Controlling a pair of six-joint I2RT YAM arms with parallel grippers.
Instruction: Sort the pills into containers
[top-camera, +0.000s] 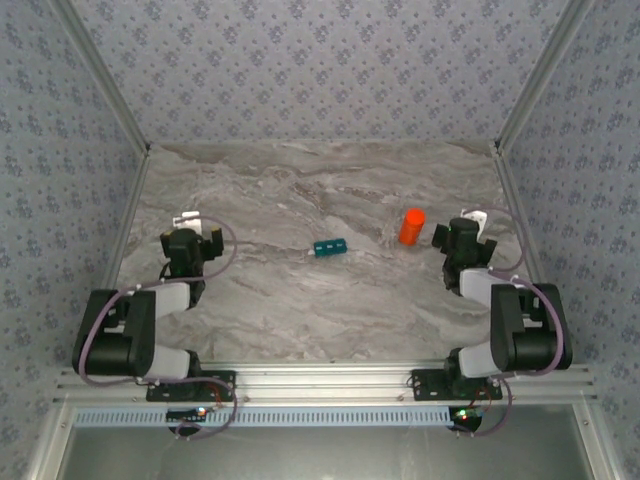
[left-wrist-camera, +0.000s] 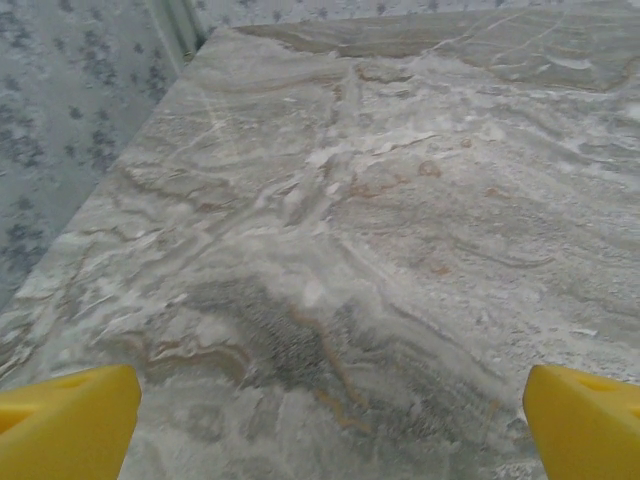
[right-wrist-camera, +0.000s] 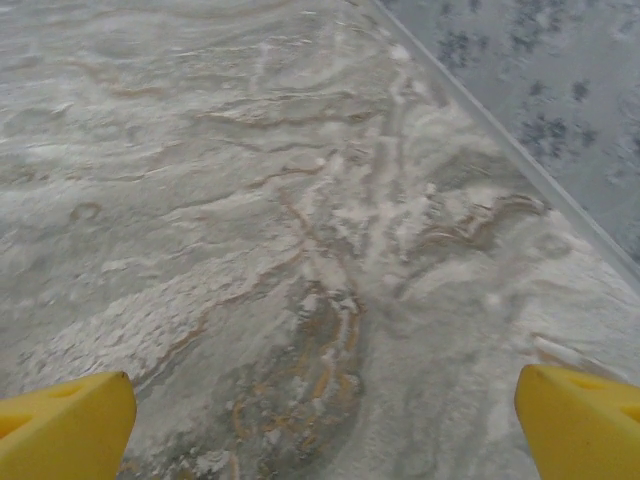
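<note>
I've got left claw (left-wrist-camera: 330, 422) and right claw (right-wrist-camera: 325, 422) both spread, empty. Teal container lies on worktop (top-camera: 300, 310) btwn them; orange bottle (top-camera: 411, 226) near right claw, prob. its grab first.

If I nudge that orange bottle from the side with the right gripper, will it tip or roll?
Probably tips: the orange bottle appears to stand upright, taller than wide. Once down, its round body would likely roll on the smooth table.

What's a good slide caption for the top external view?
Teal pill box mid-table, orange bottle to its right, left gripper and right gripper open on either side.
</note>
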